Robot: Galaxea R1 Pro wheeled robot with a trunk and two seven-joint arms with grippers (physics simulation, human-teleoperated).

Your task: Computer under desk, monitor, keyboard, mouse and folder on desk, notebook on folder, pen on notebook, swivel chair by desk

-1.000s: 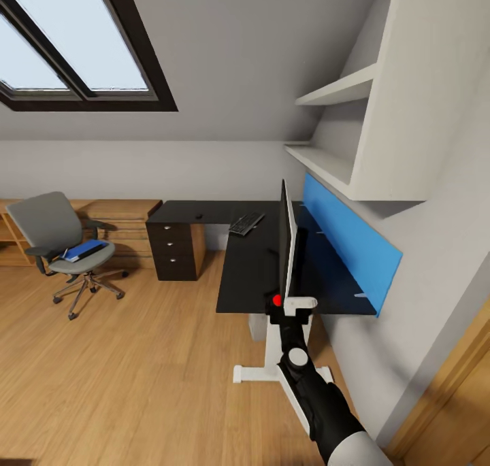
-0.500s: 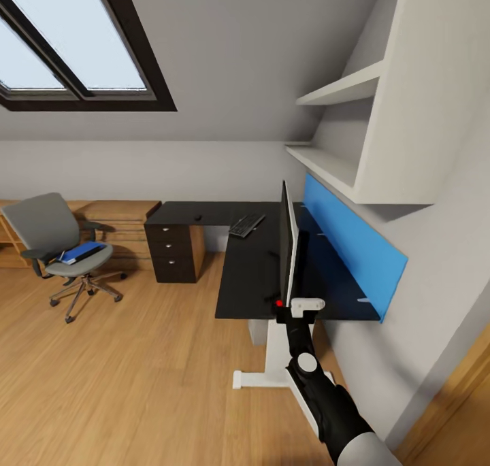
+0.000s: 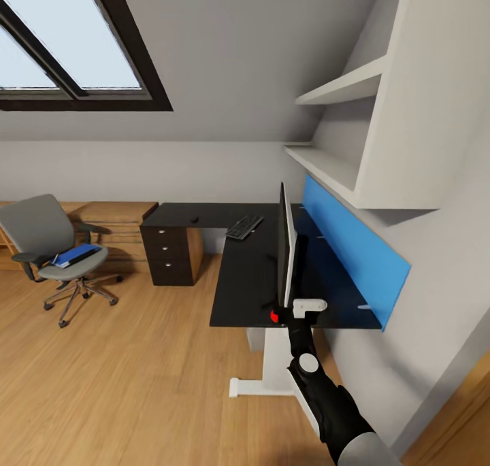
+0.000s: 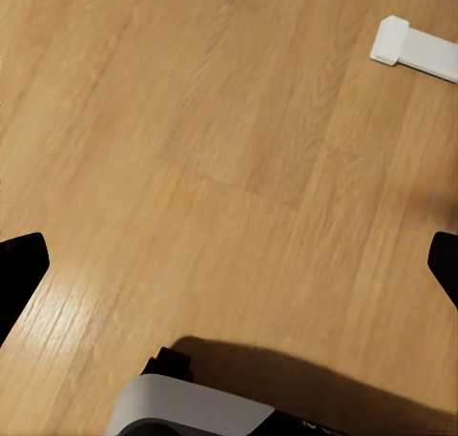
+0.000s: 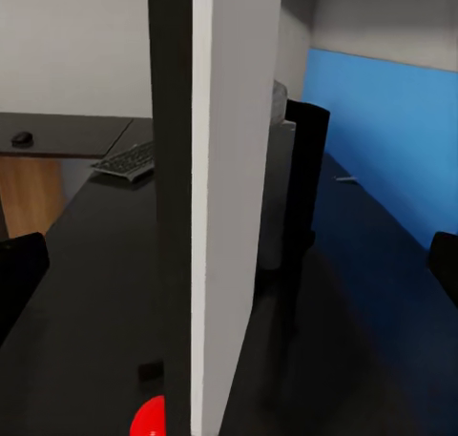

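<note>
The monitor (image 3: 286, 248) stands upright on the desk (image 3: 245, 275), seen edge-on, so that step looks done. The keyboard (image 3: 246, 226) lies on the black top beyond it, and a small dark thing, probably the mouse (image 3: 195, 218), sits well apart from the keyboard, over the drawer unit; both likely need regrouping. The blue folder (image 3: 72, 255) is on the seat of the swivel chair (image 3: 58, 255), which stands well away from the desk, so folder, notebook, pen and chair are all left. No computer that I can make out.

The right gripper (image 5: 229, 264) has its fingertips spread wide, one at each side of the monitor's near edge in the right wrist view, clamping nothing. The left gripper (image 4: 229, 264) is spread just as wide over bare wooden floor, with the desk's white foot (image 4: 420, 50) nearby.

Against a second ago, the whole head view has slid: chair and desk sit further left, so the camera has turned, while the right arm stays at the monitor's edge
</note>
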